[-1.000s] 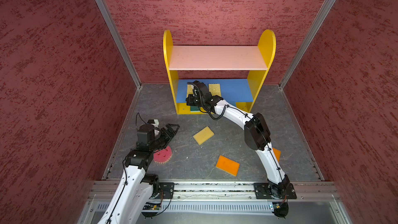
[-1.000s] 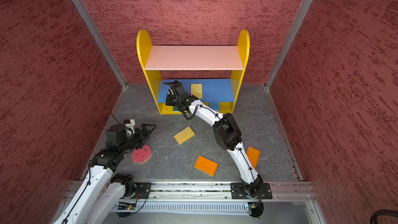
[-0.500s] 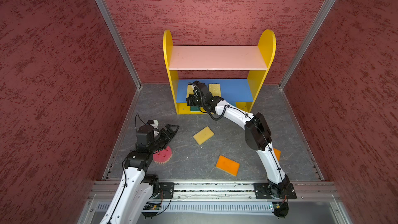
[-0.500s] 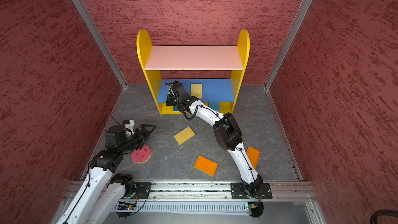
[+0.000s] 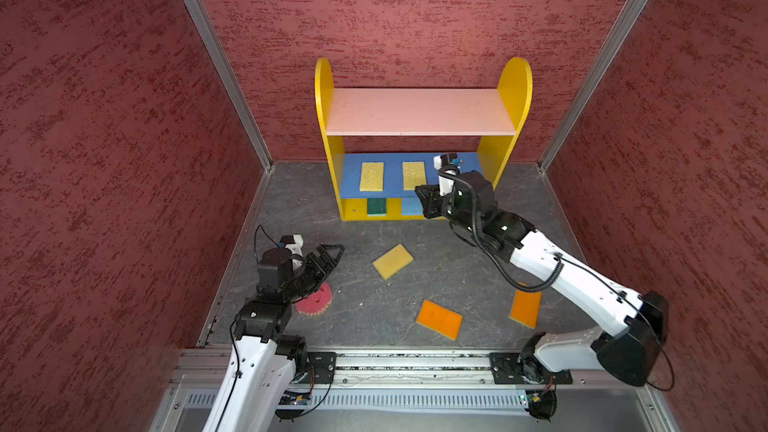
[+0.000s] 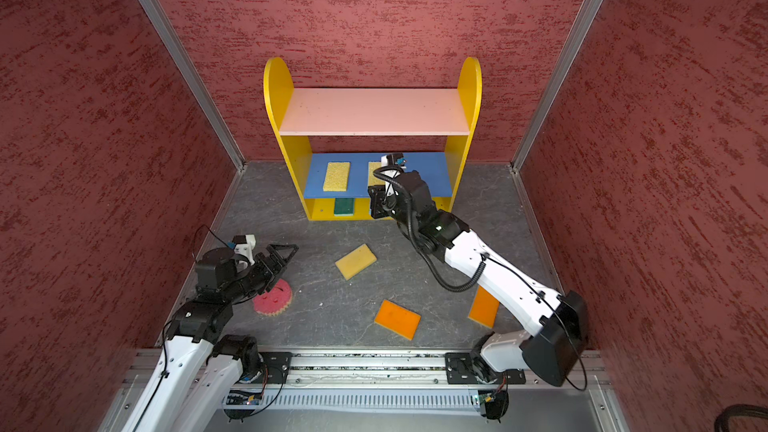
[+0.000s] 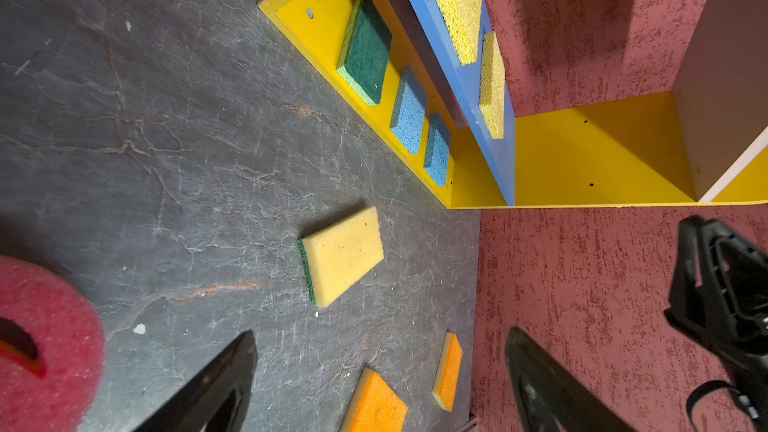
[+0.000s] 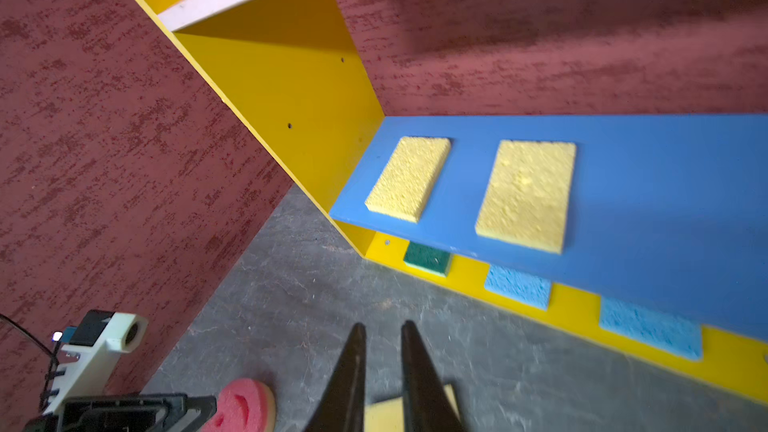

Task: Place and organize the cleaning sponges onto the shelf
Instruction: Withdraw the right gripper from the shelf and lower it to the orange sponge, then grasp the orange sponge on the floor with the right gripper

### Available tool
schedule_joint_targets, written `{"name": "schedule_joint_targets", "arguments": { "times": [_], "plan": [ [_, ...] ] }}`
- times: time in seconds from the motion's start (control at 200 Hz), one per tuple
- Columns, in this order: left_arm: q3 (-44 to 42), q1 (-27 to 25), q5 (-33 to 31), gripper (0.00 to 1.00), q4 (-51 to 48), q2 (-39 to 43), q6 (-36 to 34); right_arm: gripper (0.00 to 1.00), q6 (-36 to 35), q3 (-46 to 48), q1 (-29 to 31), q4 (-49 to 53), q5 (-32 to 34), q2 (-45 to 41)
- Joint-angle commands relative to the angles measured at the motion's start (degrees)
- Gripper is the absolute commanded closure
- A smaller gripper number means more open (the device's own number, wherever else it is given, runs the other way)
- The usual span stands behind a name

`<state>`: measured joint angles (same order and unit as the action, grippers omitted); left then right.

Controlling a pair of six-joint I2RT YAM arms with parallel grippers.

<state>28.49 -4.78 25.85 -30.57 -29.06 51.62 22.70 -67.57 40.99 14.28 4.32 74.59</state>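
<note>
In both top views the shelf [image 5: 419,112] stands against the back wall, with yellow round-topped sides and a bare pink top board. Two pale yellow sponges [image 5: 371,176] lie flat and apart on its blue middle board. A green sponge [image 5: 376,206] and a blue sponge [image 5: 410,206] sit on its yellow base. On the grey floor [image 5: 457,268] in front of the shelf lie a yellow sponge [image 5: 392,261] and two orange sponges [image 5: 439,319]. The round pink-red sponge [image 5: 315,305] lies off the shelf's left front. The right gripper [image 5: 422,201] hangs just before the shelf's base. The left gripper [image 5: 334,257] hovers well apart from the shelf, near the pink-red sponge.

In the left wrist view the left gripper [image 7: 380,336] is spread wide and empty. The yellow sponge [image 7: 343,255] shows a green backing, and a second blue sponge [image 7: 437,150] lies on the shelf's base.

In the right wrist view the right gripper [image 8: 383,326] has its fingers [image 8: 353,359] a narrow slit apart, with nothing between them. The pink-red sponge [image 8: 245,407] shows a scalloped smiley face.
</note>
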Motion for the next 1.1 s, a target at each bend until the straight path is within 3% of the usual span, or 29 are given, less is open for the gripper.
{"name": "schedule_joint_targets", "arguments": {
  "times": [0.0, 0.14, 0.261, 0.491, 0.621, 0.731, 0.932, 1.092],
  "plan": [
    [-0.1, 0.2, 2.0, 0.07, -3.3, 1.6, -0.7, 0.65, 0.5, 9.8, -0.2, 7.5, 0.9, -3.0],
    [-1.3, -1.2, 1.3, 0.07, -5.9, 5.2, 0.5, 0.48, 1.4, 18.6, -0.2, 10.4, -5.9, -7.0],
    [-4.4, -4.7, -1.6, 0.08, -6.4, 9.0, 4.1, 0.48, 1.3, 24.0, -0.1, 13.1, -9.8, -7.4],
    [-10.5, -20.5, -15.3, 0.08, -4.0, 10.5, 11.6, 0.44, 0.8, 31.6, -0.1, 14.2, -10.8, -13.1],
    [-12.2, -29.3, -21.5, 0.08, 3.6, 3.0, 14.6, 0.38, 2.6, 34.4, 0.0, 11.4, -18.0, -13.5],
    [-11.3, -33.5, -23.9, 0.08, 11.5, -6.5, 15.1, 0.36, 3.7, 37.0, 0.6, 11.4, -18.4, -12.4],
    [-6.4, -34.7, -24.0, 0.08, 18.1, -20.4, 13.5, 0.36, 8.8, 42.0, 4.2, 6.2, -21.7, -13.4],
    [-6.4, -34.8, -22.5, 0.08, 24.9, -26.1, 13.8, 0.36, 11.3, 43.1, 8.4, 4.8, -20.8, -12.2]
  ]
}}
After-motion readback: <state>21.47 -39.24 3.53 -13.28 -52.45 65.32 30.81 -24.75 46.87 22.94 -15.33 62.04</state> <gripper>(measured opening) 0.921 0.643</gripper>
